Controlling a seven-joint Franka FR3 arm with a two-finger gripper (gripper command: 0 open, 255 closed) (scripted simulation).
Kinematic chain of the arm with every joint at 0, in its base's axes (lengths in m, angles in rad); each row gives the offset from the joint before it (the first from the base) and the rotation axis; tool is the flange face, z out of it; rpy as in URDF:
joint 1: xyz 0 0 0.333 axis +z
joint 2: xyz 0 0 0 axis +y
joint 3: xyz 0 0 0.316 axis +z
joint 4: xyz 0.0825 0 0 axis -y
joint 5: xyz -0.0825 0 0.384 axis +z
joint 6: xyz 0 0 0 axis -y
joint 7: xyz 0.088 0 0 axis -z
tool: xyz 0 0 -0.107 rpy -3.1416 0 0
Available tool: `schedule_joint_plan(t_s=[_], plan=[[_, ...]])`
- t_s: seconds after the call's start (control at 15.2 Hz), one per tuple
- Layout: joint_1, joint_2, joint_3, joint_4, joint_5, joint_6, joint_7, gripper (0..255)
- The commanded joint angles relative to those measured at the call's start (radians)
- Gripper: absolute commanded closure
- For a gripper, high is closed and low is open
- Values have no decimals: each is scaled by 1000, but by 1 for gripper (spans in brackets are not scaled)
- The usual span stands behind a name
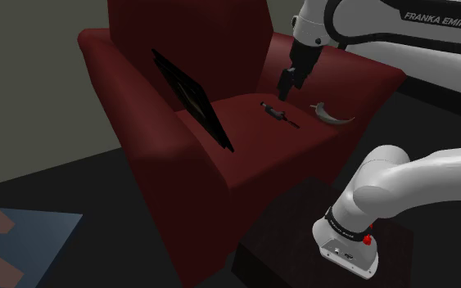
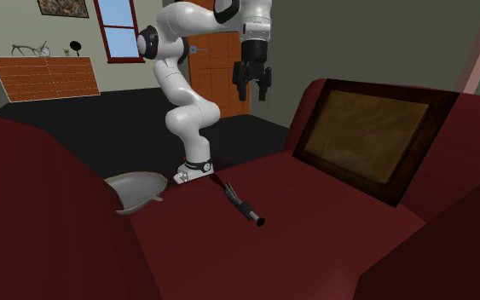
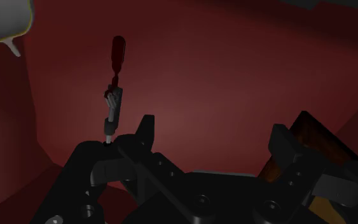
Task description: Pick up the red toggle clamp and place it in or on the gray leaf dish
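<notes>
The toggle clamp (image 1: 279,114) lies flat on the dark red armchair seat, its red handle (image 3: 117,51) at one end and a dark metal body (image 2: 240,203) at the other. The gray leaf dish (image 1: 332,114) rests on the seat near the chair's arm, a short way from the clamp (image 3: 114,95). My gripper (image 1: 290,86) hangs above the seat, higher than the clamp and apart from it. Its fingers (image 3: 147,130) are open with nothing between them, as the second exterior view (image 2: 252,89) also shows. The dish (image 3: 2,22) lies beyond the clamp's handle end.
A dark framed picture (image 1: 194,98) leans against the chair's other arm, taking up part of the seat (image 2: 370,136). The armchair's back (image 1: 187,33) and arms wall in the seat. In the second exterior view a wooden dresser (image 2: 46,77) stands far behind.
</notes>
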State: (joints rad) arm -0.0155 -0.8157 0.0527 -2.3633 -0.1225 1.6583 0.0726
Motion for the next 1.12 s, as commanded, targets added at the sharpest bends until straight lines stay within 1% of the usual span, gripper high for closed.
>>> schedule_joint_plan(t_s=[0.0, 0.26, 0.53, 0.79, 1.06], plan=[[0, 0, 0, 0, 0, 0, 0, 0], [-13, 17, -107, -65, -29, 92, -108, 0], [-26, 65, -216, -106, -54, 187, -218, 0], [-32, 144, -326, -122, -68, 283, -332, 0], [-25, 253, -438, -113, -61, 378, -455, 0]])
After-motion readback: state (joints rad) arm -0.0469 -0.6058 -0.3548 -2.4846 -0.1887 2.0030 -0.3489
